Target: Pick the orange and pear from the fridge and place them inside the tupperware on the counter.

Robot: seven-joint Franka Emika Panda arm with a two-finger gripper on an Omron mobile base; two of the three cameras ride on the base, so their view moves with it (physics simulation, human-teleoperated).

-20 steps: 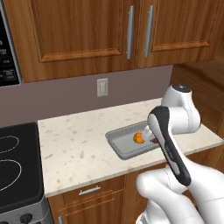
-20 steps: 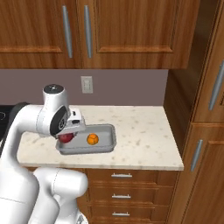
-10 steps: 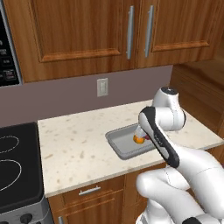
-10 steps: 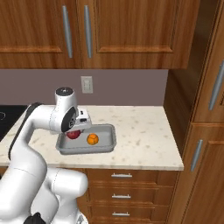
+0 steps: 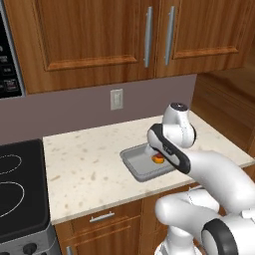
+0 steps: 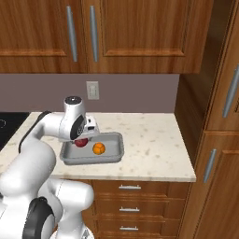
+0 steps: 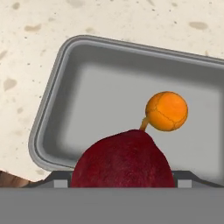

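the pincer (image 6: 84, 138) grips the dark red roundish pear (image 7: 122, 159), hanging over the shallow grey tupperware tray (image 7: 52, 96) on the speckled beige bench (image 6: 149, 144). the small bright orange (image 7: 166, 110) lies inside the tray, just beyond the pear, so i judge a straight drop lands beside it.

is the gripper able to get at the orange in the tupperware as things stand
Probably not right now. The gripper seems to hold the pear, so its jaws look occupied. Otherwise the way looks free: the orange lies uncovered in the lidless tupperware, just beyond the pear.
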